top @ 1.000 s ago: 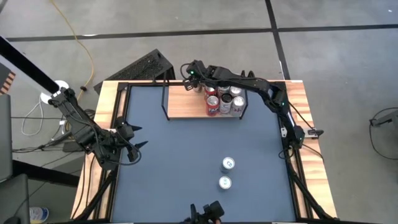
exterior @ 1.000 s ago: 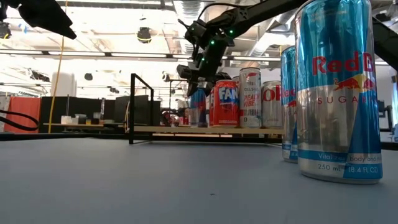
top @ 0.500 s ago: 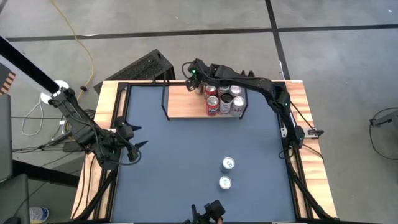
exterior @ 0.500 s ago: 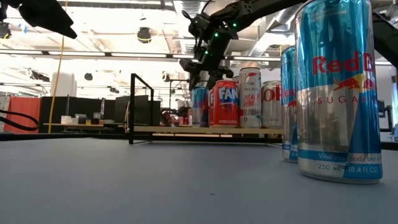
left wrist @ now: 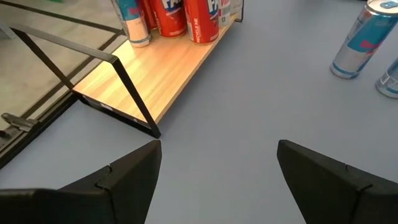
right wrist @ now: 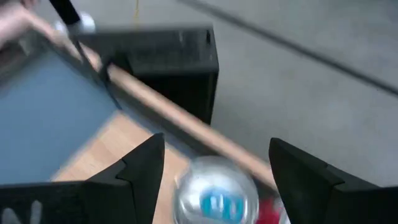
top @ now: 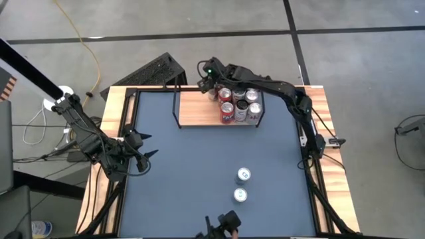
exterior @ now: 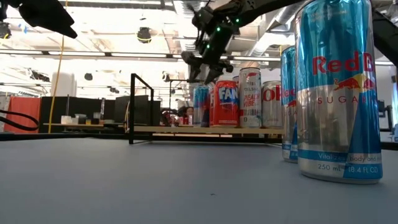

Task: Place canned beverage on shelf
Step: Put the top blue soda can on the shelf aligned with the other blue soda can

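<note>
The shelf (top: 199,111), a light-wood board with black wire ends, lies at the table's far side and carries several upright cans. A slim blue can (exterior: 200,106) stands on its base at the left end of that group; it also shows in the left wrist view (left wrist: 132,22). My right gripper (exterior: 200,65) is open and empty, right above this can, whose silver top (right wrist: 216,194) shows between the fingers. My left gripper (top: 143,154) is open and empty over the table's left side. Two blue-silver cans (top: 244,174) (top: 240,194) stand on the table toward the near right.
The shelf's left half (left wrist: 168,68) is bare wood, bounded by its black wire end frame (left wrist: 118,87). A black slatted box (top: 156,70) lies on the floor beyond the table's far left corner. The two loose cans (exterior: 339,93) stand close to the low camera.
My right gripper has risen from the top of the slim blue can and drifted slightly toward the table's far edge. The can stays upright on the shelf where it was.
</note>
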